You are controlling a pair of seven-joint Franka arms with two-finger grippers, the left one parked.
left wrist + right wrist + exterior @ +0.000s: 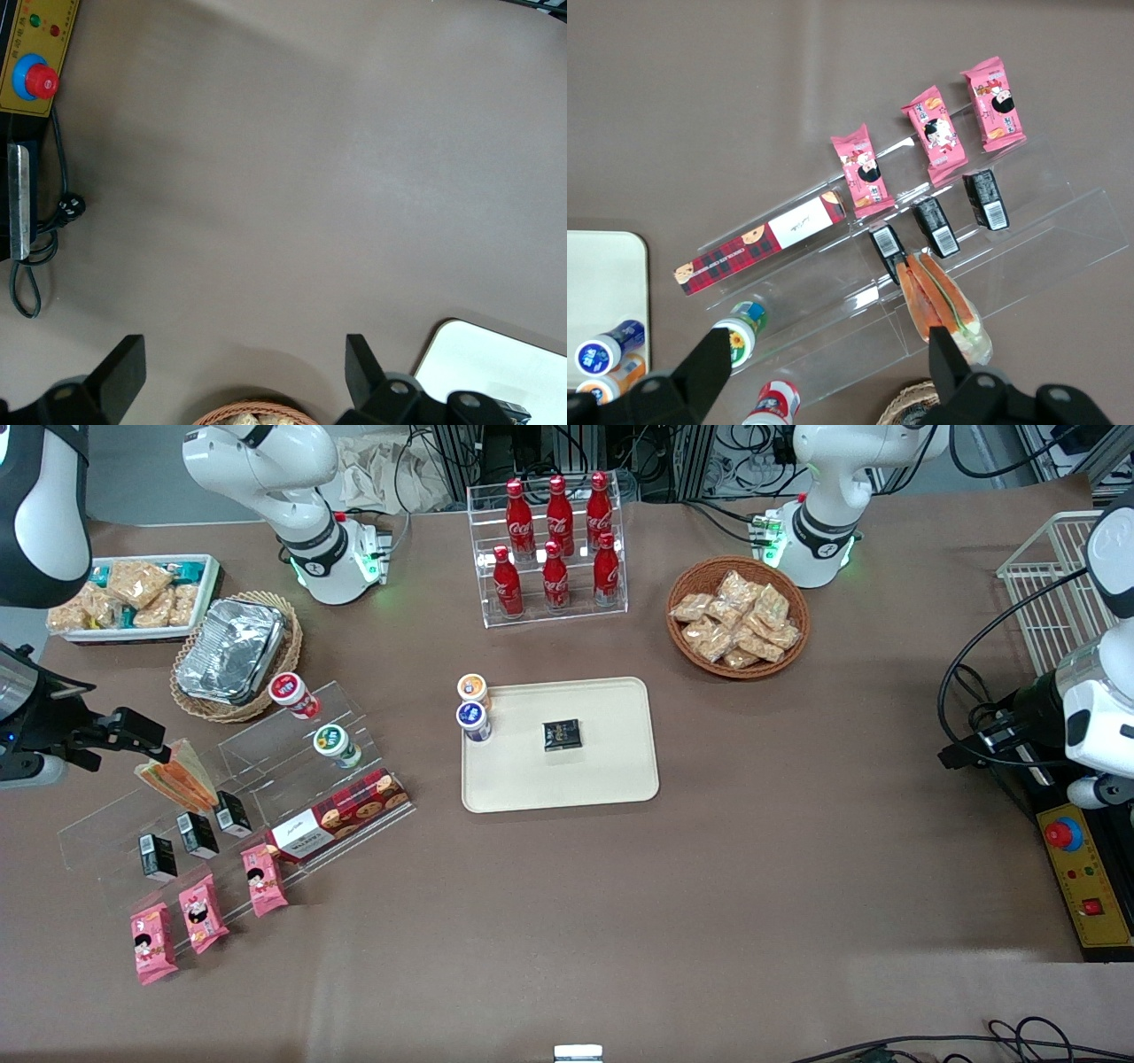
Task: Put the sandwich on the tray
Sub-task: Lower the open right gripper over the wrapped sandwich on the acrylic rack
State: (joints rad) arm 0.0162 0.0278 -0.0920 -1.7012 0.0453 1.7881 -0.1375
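Observation:
The sandwich, a clear-wrapped wedge with orange and green layers, stands on edge on the clear acrylic stand toward the working arm's end of the table. It also shows in the right wrist view. My right gripper hovers above the stand, high over the sandwich, open and empty. In the wrist view the gripper has one fingertip over the sandwich's wide end. The cream-beige tray lies at the table's middle, and its corner shows in the wrist view.
The stand also holds small black boxes, pink snack packets, a red plaid box and cups. A wicker basket with foil containers sits beside it. A black packet lies on the tray with two cups. A cola rack and cracker basket stand farther from the camera.

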